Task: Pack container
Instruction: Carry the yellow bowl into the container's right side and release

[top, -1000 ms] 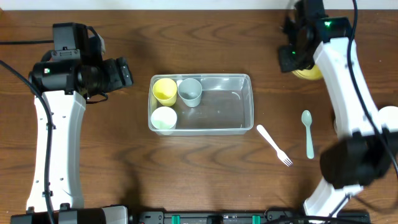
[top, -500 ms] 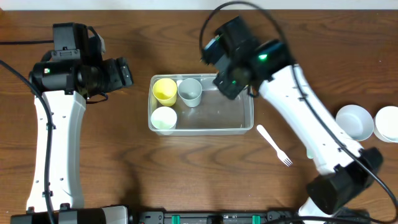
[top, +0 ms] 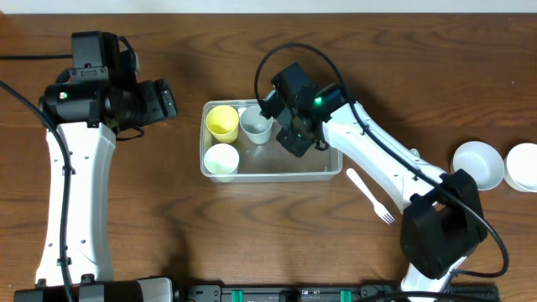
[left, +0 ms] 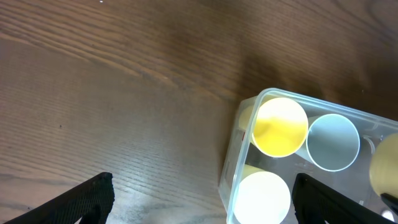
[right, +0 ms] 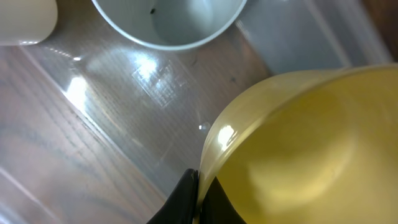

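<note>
Right gripper is pinched on the yellow bowl at its rim, over the container at table centre. Placing step, I judge: lower into the free 3 o'clock end, then release. Left gripper hangs wide open, empty, at 9 o'clock.

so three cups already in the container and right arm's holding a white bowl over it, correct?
Not white: the bowl in the right fingers is yellow, as the right wrist view shows. The yellow cup, grey cup and pale cup are in the container.

Clear rectangular container, upright, partly filled
</note>
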Robot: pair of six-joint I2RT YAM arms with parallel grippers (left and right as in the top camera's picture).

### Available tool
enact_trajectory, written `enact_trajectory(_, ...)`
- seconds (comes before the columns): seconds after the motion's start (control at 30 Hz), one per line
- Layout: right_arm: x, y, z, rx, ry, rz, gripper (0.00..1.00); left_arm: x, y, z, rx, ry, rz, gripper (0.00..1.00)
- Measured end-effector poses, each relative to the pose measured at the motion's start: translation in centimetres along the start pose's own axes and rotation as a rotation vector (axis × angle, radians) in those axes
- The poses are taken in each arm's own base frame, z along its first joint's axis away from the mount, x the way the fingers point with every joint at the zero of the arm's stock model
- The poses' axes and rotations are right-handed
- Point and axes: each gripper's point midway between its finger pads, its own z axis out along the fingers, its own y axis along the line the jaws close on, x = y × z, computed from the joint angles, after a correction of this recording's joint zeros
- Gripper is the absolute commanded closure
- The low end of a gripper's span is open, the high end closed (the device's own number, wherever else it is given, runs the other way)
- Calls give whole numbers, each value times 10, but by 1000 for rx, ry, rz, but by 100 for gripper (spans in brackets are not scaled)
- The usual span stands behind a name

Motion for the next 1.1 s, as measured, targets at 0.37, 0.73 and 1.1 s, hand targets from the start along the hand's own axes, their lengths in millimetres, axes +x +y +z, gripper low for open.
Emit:
enact_trajectory(0.37, 5, 1, 12, 0, 1, 13, 62, 0, 1, 0, -8, -2, 0, 8)
enact_trajectory(0.73, -8, -5, 12, 25, -53, 42, 42, 0, 2, 0, -11, -3, 0, 8)
enact_trajectory(1.1, 6, -93, -72, 246, -208, 551, 19, 0, 2, 0, -11, -3, 0, 9)
